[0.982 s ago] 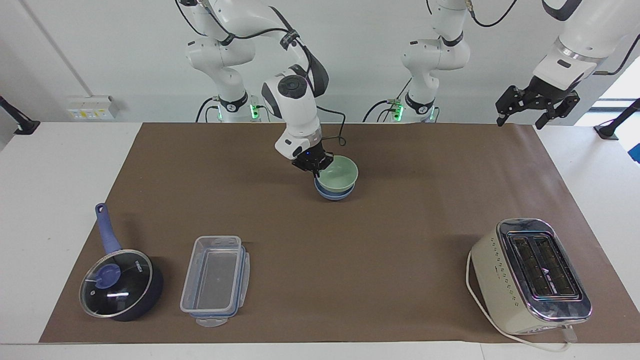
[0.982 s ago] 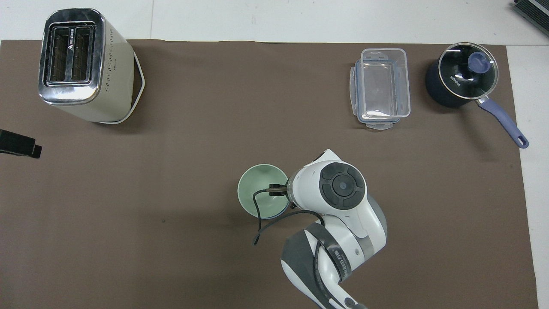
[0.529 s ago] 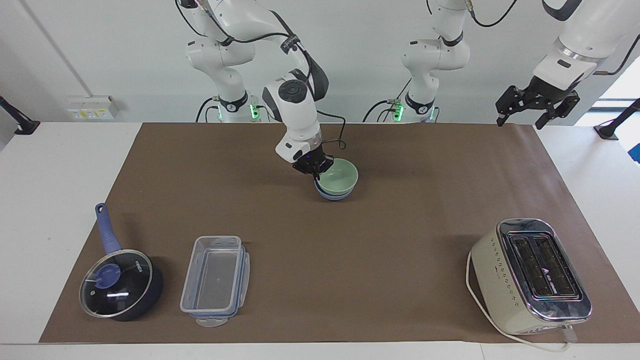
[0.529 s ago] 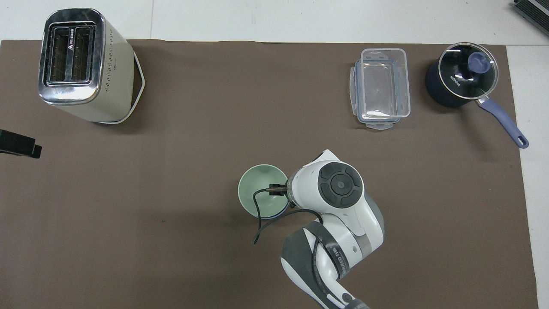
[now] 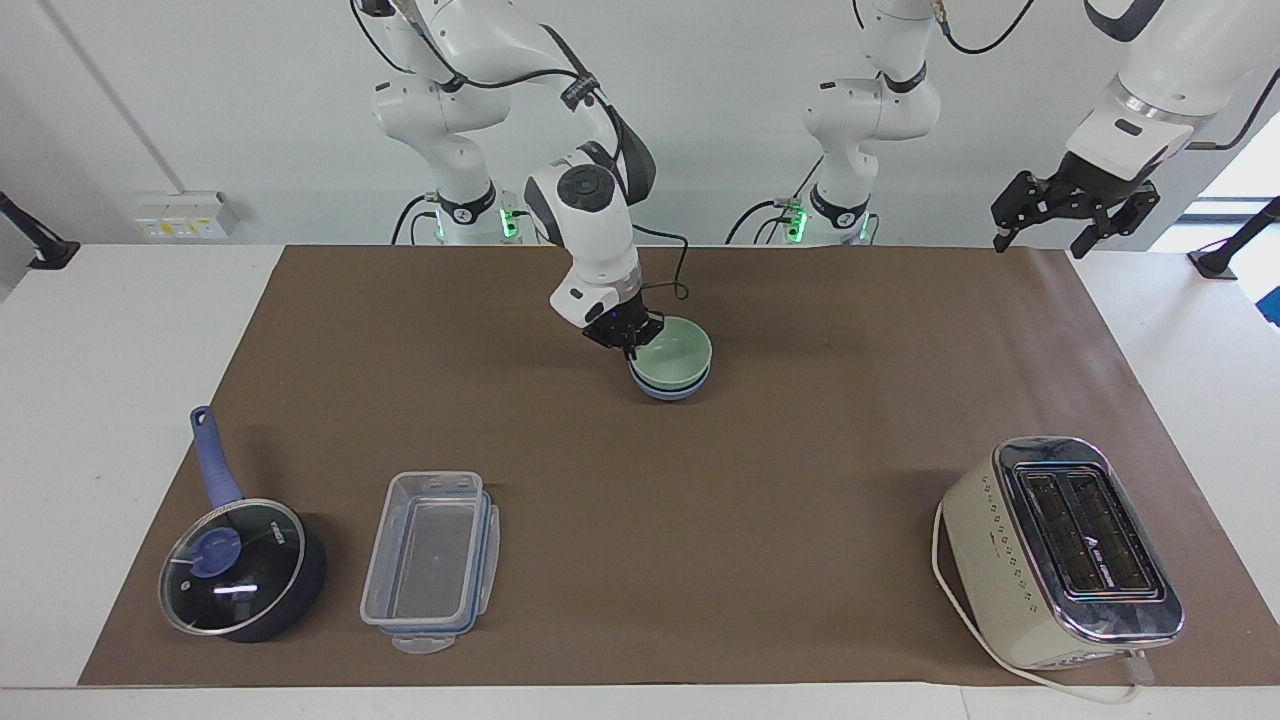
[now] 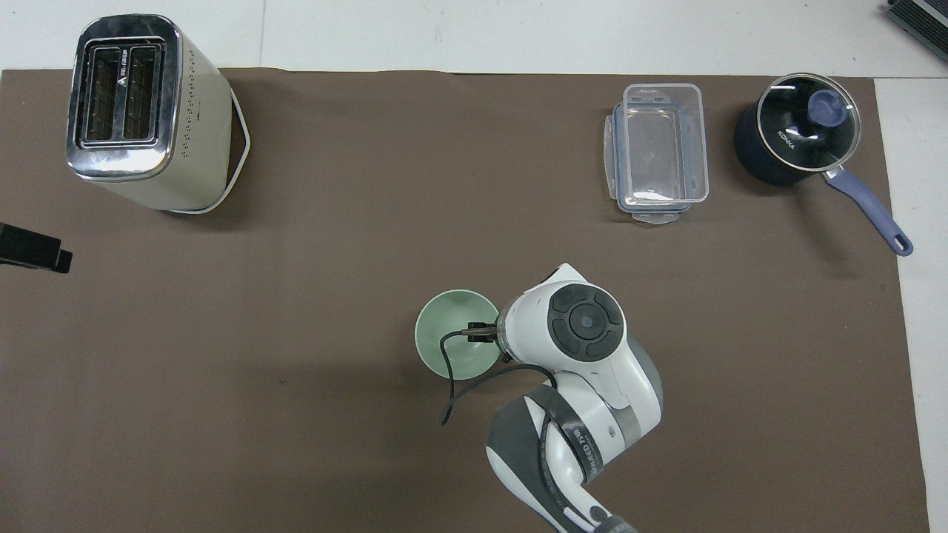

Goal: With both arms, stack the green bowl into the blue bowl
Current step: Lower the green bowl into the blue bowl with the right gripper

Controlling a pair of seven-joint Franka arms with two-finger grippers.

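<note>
Green bowl (image 5: 673, 358) is sitting nested in blue bowl (image 5: 668, 387), mid-worktop, on the brown mat (image 5: 640, 470); only a thin band of blue is showing under the green rim in facing view. In overhead view the green bowl (image 6: 453, 343) is covering nearly all of the blue one.

Right gripper (image 5: 626, 338) is reaching down at the rim of the green bowl, on the side toward the right arm's end of the worktop. Jaws are clenched on that rim, so it is gripping the green bowl. In overhead view the jaw tips are poking out from the right arm's wrist over the green rim; the black cable is crossing over the bowl too.

Left gripper (image 5: 1075, 212) is waiting up in the air over the mat's edge at the left arm's end, jaws released wide, holding nothing. Overhead view is showing just a black tip of it (image 6: 33, 250) at the frame's edge.

Other stuff, all farther from the robots than the bowls: toaster (image 5: 1063, 552) toward left arm's end w/ white cord looping beside it; clear plastic container (image 5: 430, 560) and dark blue saucepan (image 5: 240, 565) w/ glass lid toward right arm's end, pan just beside container, handle pointing back toward the robots. All well apart from the bowls.
</note>
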